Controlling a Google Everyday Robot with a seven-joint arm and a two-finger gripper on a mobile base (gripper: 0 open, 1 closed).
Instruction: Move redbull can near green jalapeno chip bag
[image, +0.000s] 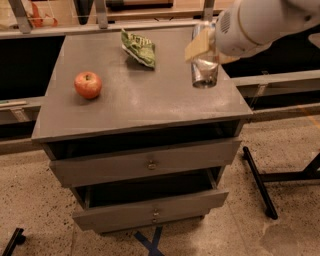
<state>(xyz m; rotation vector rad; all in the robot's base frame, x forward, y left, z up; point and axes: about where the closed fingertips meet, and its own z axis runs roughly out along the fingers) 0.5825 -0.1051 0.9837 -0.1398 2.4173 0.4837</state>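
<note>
The redbull can (205, 70) is a slim silver can held upright in my gripper (209, 52), which is shut on its upper part. The can hangs a little above the right side of the grey table (135, 105). A tan finger (196, 48) shows on the can's left side. The green jalapeno chip bag (139, 47) lies crumpled at the back middle of the table, to the left of the can and apart from it. My white arm comes in from the upper right.
A red apple (88, 84) sits on the left side of the table. Under the tabletop are two drawers, the lower one (150, 207) pulled partly out. A railing runs behind the table. A black stand leg (257, 182) lies on the floor to the right.
</note>
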